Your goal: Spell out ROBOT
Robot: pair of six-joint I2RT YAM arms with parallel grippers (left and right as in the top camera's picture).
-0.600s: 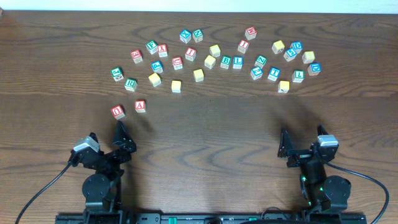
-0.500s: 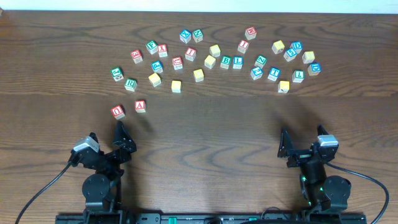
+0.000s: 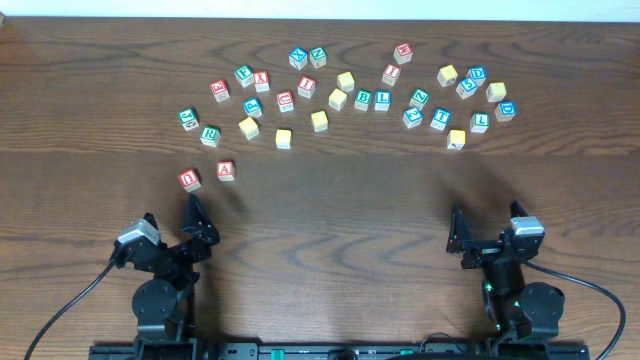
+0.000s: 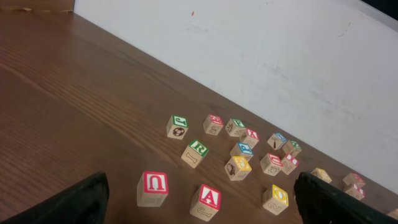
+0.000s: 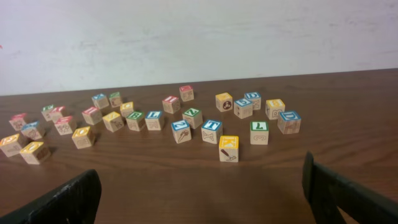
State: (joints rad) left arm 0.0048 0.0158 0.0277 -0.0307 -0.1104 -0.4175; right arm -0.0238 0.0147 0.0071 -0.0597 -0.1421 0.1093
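R cube [image 3: 209, 134], letter face up, askew

Light is soft and even from above. Table [image 3: 330, 215] is dark wood with no glare. Cubes [image 3: 283, 138] throw short, faint shadows. Overhead view is sharp throughout. Right wrist view is dimmer, with the far cubes soft and grainy. Left wrist view is tilted, wall [image 4: 280, 68] bright.

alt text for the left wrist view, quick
Scattered alphabet cubes on a dark wooden table, framed by the open left gripper. Nearest are a red-framed U cube and A cube, with a green-framed R cube just beyond.
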